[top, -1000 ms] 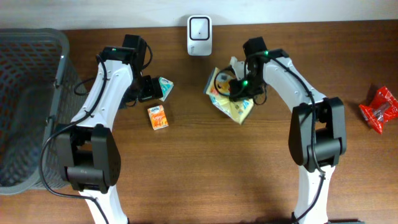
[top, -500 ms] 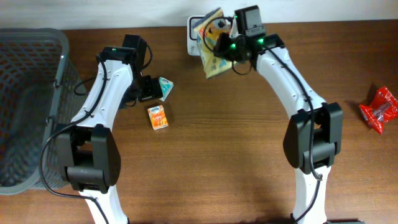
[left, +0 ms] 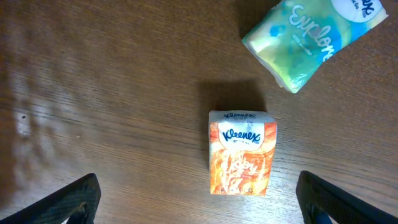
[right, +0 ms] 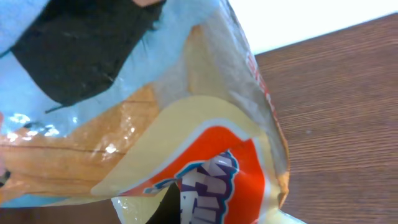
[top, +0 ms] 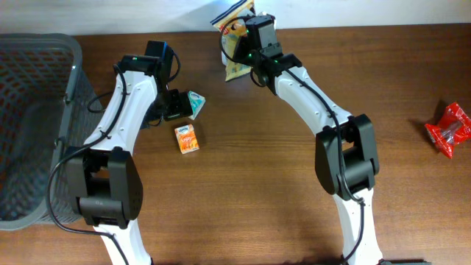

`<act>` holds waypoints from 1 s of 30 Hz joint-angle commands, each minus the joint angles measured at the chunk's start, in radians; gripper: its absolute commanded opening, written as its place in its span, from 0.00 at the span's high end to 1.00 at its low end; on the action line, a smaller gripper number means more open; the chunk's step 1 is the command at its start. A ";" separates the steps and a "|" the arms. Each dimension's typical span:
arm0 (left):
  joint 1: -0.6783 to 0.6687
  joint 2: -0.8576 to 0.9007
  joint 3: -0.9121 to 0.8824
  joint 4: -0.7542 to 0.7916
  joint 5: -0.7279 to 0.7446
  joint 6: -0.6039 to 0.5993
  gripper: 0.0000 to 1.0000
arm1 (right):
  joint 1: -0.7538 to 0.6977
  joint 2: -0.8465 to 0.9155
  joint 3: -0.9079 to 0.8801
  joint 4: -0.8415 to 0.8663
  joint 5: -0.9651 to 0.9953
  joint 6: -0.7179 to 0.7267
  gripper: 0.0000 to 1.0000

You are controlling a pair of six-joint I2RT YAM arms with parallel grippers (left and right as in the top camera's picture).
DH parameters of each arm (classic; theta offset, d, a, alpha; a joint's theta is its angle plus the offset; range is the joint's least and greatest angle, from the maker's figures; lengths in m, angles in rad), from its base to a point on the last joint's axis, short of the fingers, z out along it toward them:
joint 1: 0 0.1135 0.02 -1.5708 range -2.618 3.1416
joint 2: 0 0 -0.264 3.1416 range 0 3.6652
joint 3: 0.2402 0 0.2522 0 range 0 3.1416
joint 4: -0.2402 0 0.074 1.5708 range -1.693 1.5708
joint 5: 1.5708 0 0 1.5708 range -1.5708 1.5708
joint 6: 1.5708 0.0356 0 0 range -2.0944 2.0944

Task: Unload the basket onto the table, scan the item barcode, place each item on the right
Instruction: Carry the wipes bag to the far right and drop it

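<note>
My right gripper (top: 244, 48) is shut on a yellow and orange snack bag (top: 234, 68), holding it up at the back edge of the table. The bag (right: 155, 137) fills the right wrist view and hides the fingers there. My left gripper (top: 174, 104) hangs open at the left. Right beside it is a green tissue pack (top: 196, 104), and just in front lies an orange Kleenex pack (top: 187, 138). In the left wrist view the Kleenex pack (left: 241, 152) lies flat on the wood ahead of the wide-apart fingertips (left: 78, 198). The green pack (left: 314, 37) is beyond it to the upper right.
A grey mesh basket (top: 22, 51) fills the left side of the table. A red packet (top: 449, 129) lies near the right edge. The white wall runs along the back.
The right arm lifted the snack bag off the table and carried it left and back, over the white device at the back edge. The left arm and both tissue packs stayed still.
</note>
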 commanded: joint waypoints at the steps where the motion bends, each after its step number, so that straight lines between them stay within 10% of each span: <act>1: 0.000 -0.012 0.002 -0.001 0.005 -0.002 0.01 | -0.014 -0.023 0.023 0.015 0.051 0.000 0.96; 28: 0.000 -0.012 0.002 -0.002 0.004 -0.002 0.01 | -0.868 -0.131 0.005 -0.766 0.086 -0.049 0.95; 30: 0.000 -0.012 0.002 -0.002 0.004 -0.002 0.01 | -0.896 -0.120 0.005 -0.770 0.091 -0.076 0.60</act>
